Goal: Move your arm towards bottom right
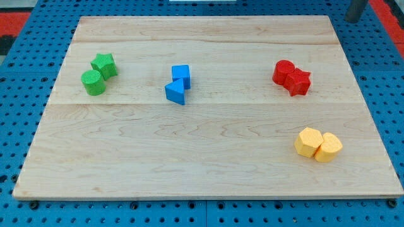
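Observation:
My tip shows at the view's top right corner, just off the wooden board's far right corner, over the blue pegboard. It is far from all blocks. The nearest are two red blocks, a rounded one and a star-like one, touching, below and left of the tip. Two yellow blocks touch at the view's lower right. A blue cube and a blue triangular block sit at the centre top. A green star-like block and a green cylinder sit at the left.
The board lies on a blue pegboard that surrounds it on all sides. Red areas show at the view's top corners, beyond the pegboard.

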